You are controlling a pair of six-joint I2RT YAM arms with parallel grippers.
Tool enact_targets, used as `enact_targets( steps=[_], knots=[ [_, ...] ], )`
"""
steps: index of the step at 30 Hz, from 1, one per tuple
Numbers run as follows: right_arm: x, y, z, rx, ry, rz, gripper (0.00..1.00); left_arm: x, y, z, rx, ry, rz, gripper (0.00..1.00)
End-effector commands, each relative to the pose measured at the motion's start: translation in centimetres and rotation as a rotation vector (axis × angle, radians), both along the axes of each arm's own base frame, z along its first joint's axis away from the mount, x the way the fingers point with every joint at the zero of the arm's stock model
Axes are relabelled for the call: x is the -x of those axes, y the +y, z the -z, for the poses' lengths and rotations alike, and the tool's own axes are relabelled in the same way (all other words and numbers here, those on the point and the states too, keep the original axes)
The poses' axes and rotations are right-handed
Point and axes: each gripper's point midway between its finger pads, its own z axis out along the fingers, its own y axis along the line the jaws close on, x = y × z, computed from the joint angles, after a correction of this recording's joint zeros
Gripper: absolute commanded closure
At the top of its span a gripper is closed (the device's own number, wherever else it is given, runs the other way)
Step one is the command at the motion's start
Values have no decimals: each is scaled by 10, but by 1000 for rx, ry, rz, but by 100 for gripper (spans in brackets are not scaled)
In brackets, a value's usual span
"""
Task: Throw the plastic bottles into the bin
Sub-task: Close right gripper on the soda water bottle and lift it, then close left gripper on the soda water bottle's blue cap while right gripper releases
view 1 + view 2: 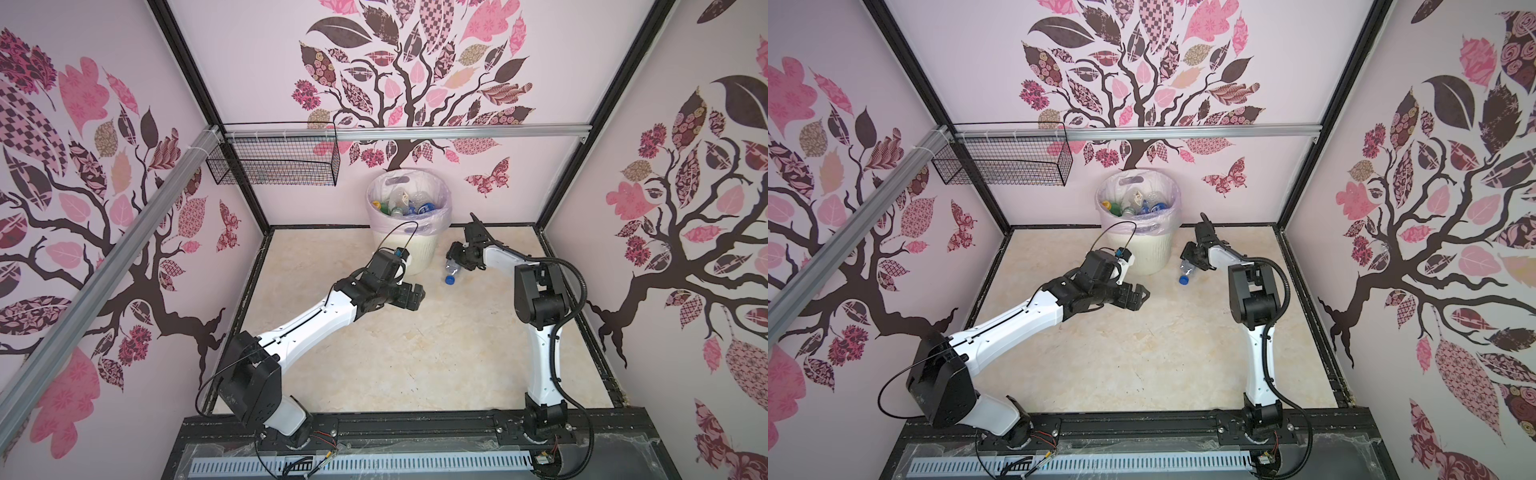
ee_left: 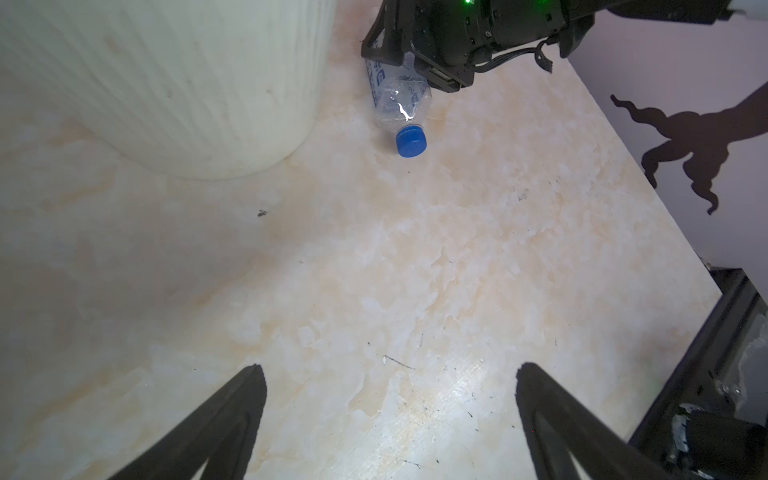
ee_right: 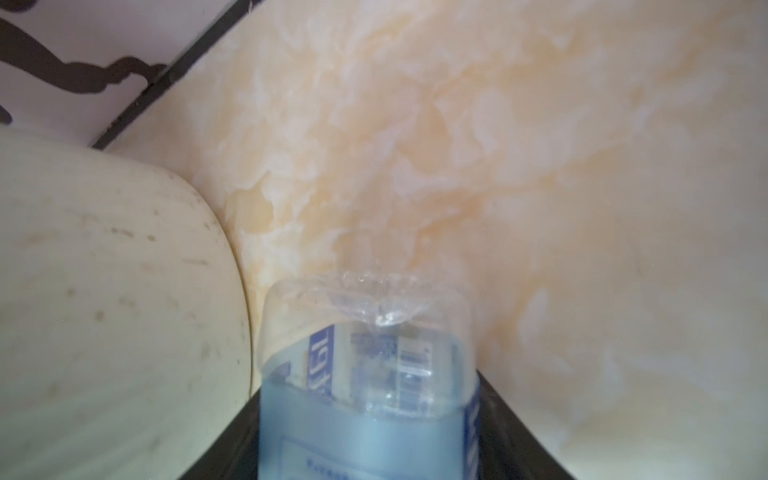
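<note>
A round cream-white ribbed plastic bin (image 1: pixel 419 253) (image 1: pixel 1150 253) lined with a translucent pale pink bag stands at the back middle of the marbled beige tabletop (image 1: pixel 415 353), against the rear wall. In both top views it is filled near to the rim with plastic bottles (image 1: pixel 409 205) (image 1: pixel 1142 205), clear ones with blue labels and some green among them. One clear plastic bottle (image 1: pixel 453 267) (image 1: pixel 1187 272) with a blue label and a blue cap lies on its side on the tabletop just beside the bin's right flank, cap toward the front. The right gripper (image 1: pixel 456 259) (image 1: pixel 1192 262) is down over its body. In the right wrist view the bottle (image 3: pixel 365 374) fills the gap between the black fingers (image 3: pixel 245 440), its walls against both of them, with the bin's wall (image 3: pixel 104 311) close by. The left wrist view shows the same grip (image 2: pixel 409 66) on the labelled part, the cap end free (image 2: pixel 399 104). The left gripper (image 1: pixel 417 296) (image 1: pixel 1142 297) hovers above bare tabletop in front of the bin (image 2: pixel 166 83), its fingers (image 2: pixel 232 415) spread wide and holding nothing.
</note>
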Motion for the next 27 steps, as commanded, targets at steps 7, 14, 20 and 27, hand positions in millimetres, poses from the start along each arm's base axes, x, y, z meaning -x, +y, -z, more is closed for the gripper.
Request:
enact_targets(
  steps=[7,14,20,27],
  knots=[
    [55,5,-98,-127,-141,-22,40,15,-27,-14,244,186,-65,3],
    [103,21,-156,-185,-225,-64,40,22,-56,-36,418,344,-61,3],
    [133,35,-197,-232,-289,-92,42,27,-69,-39,437,381,-58,5],
    [152,47,-219,-275,-319,-120,43,29,-83,-50,446,343,-44,7]
  ],
)
